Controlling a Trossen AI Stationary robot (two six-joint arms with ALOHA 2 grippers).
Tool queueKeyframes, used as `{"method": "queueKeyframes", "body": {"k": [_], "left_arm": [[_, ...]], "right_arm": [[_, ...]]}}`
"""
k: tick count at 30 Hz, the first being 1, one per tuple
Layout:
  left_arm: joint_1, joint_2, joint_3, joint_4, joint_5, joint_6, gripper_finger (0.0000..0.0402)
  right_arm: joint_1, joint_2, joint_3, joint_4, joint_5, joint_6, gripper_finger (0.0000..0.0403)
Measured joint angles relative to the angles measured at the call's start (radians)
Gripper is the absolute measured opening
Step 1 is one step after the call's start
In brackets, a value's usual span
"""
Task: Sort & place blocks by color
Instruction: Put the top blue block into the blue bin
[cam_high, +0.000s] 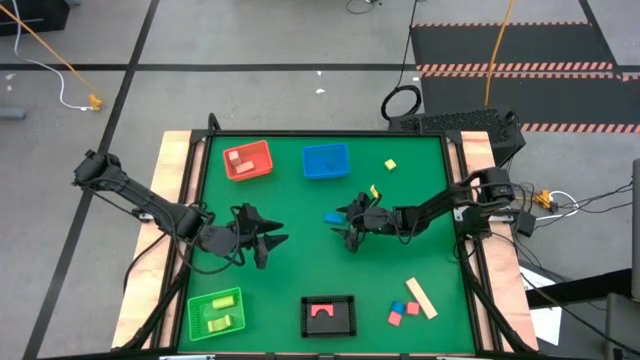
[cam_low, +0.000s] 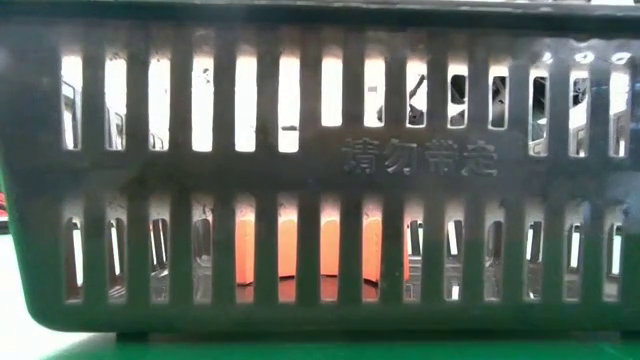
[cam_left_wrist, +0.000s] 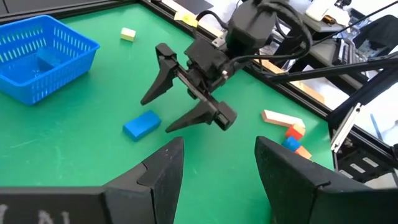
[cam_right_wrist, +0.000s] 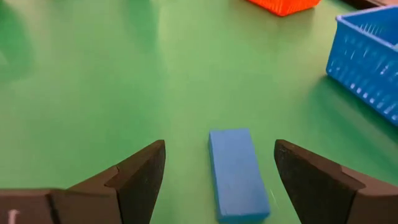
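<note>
A blue block (cam_right_wrist: 236, 174) lies flat on the green table (cam_high: 300, 260), also seen in the high view as the blue block (cam_high: 333, 217) and in the left wrist view (cam_left_wrist: 142, 123). My right gripper (cam_right_wrist: 219, 149) (cam_high: 348, 228) is open, with one finger on either side of the block and a gap to each. My left gripper (cam_high: 265, 240) (cam_left_wrist: 217, 165) is open and waits at the table's middle left, holding nothing. A yellow block lies near the far right. A tan bar (cam_high: 420, 297), a red block (cam_high: 397, 317) and a blue block (cam_high: 411, 309) lie near right.
Four baskets stand on the table: red (cam_high: 248, 160) and blue (cam_high: 325, 160) at the far side, green (cam_high: 215, 313) and black (cam_high: 329, 316) at the near edge. Each shows at least one piece inside. The black basket's wall (cam_low: 320, 160) fills the low view.
</note>
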Motion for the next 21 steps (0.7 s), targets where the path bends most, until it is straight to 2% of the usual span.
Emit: {"method": "queueKeyframes", "body": {"k": [12,18,21], "left_arm": [[0.0,0.0,0.0,0.001,-0.007,-0.002,0.02],[0.0,0.0,0.0,0.0,-0.007,0.009,0.02],[0.0,0.0,0.0,0.002,-0.007,0.025,0.02]], "right_arm": [[-0.039,0.087,0.0,0.004,-0.006,-0.006,0.0293],[-0.058,0.12,0.001,0.017,-0.006,0.073,0.0291],[-0.058,0.121,0.001,0.013,-0.007,0.096,0.0278]]}}
